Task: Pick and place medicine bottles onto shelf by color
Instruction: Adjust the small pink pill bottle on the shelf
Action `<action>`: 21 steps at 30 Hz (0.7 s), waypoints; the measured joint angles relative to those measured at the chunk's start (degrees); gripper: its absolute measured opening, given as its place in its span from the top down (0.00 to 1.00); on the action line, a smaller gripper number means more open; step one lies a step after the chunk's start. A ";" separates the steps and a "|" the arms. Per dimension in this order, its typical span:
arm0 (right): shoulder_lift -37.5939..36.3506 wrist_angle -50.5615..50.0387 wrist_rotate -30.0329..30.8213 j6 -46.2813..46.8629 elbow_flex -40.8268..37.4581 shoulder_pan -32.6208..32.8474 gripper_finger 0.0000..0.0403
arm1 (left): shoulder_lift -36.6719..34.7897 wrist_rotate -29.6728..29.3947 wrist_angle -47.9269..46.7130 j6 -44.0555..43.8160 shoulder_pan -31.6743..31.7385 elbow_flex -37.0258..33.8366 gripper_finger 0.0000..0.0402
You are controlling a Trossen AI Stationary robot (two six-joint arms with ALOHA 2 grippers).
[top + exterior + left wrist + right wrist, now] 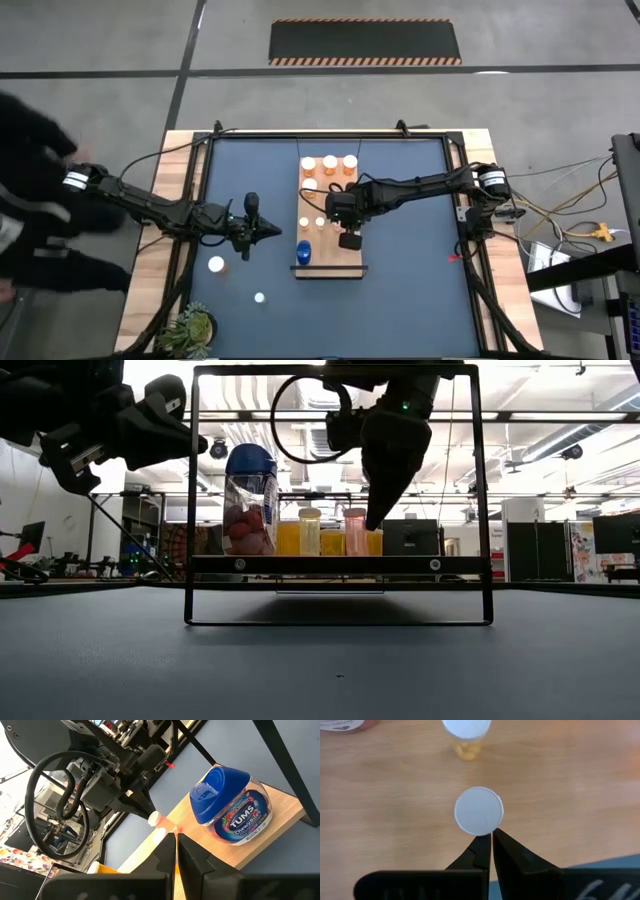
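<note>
The dark table [400, 300] carries the wooden shelf [350, 262] at its middle. On the shelf stand orange bottles [329, 163] with white caps in a row at the far end, more in front of them, and a blue bottle [303, 252] near the front edge. Two white-capped bottles [216, 265] stand on the table left of the shelf. The right tool [491, 836] hangs over the shelf, fingers pressed together, tips just beside a white cap [478, 811], holding nothing. The left tool [177, 836], also pressed together and empty, points toward the blue bottle from the left.
</note>
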 joint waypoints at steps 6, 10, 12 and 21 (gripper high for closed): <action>0.00 -0.05 -1.29 1.60 -0.66 0.00 0.98 | 0.00 0.00 -0.01 0.00 0.00 0.00 1.00; 0.02 0.59 -1.23 2.25 -3.00 0.00 0.98 | 0.00 0.00 0.00 0.00 0.00 0.00 1.00; 0.04 2.05 -1.18 2.17 -4.44 0.00 0.98 | 0.00 0.00 0.00 0.00 0.02 -0.04 1.00; 0.09 7.75 -3.61 1.51 -6.47 0.00 0.98 | 0.00 0.00 0.00 0.00 0.00 0.00 1.00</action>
